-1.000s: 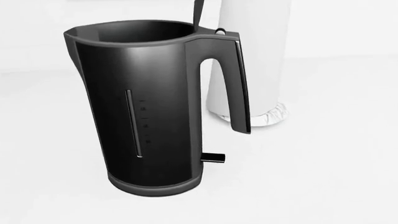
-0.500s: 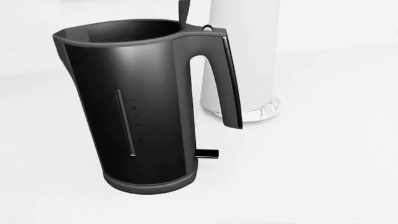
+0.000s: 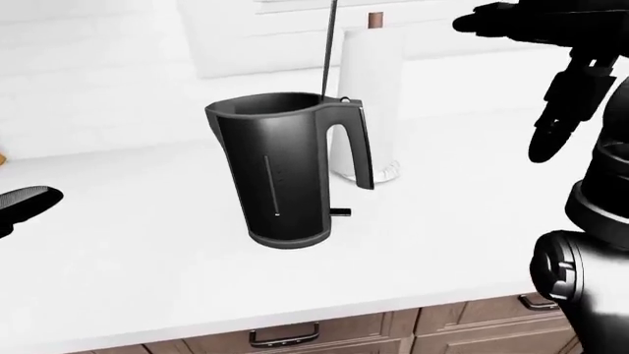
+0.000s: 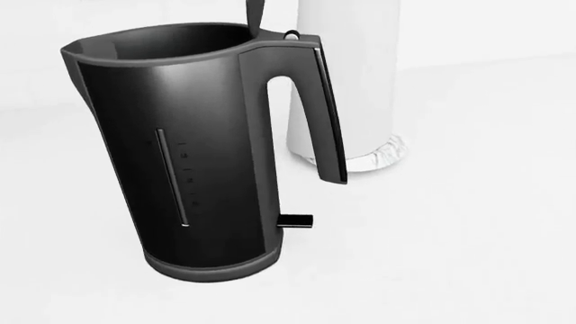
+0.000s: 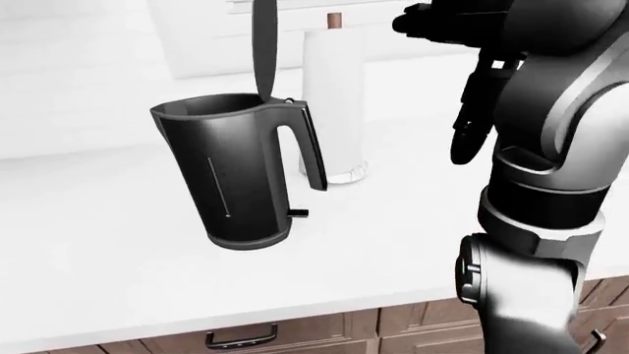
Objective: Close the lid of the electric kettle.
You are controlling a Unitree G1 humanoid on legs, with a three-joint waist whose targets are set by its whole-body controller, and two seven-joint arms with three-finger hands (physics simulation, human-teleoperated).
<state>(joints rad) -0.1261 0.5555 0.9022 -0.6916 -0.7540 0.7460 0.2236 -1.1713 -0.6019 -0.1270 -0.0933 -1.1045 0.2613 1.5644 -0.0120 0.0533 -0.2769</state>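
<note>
The black electric kettle (image 3: 285,169) stands upright on the white counter (image 3: 147,258), handle to the right. Its lid (image 5: 263,44) stands straight up, open, hinged above the handle; the left-eye view shows it edge-on. The kettle fills the head view (image 4: 180,148). My right hand (image 3: 506,87) is raised at the upper right of the left-eye view, right of the kettle and level with the lid, apart from both, its fingers (image 3: 555,125) spread and empty. Only a dark tip of my left hand (image 3: 24,203) shows at the left edge, low over the counter, far from the kettle.
A white paper towel roll (image 3: 372,103) stands upright just beyond the kettle's handle. A white wall rises beyond the counter. Wooden drawers with dark handles (image 3: 285,335) run under the counter's near edge. My right arm (image 5: 551,184) fills the right side.
In the head view the whole picture, kettle and towel roll alike, has slid a little to the left: the camera moved. The lid still stands open.
</note>
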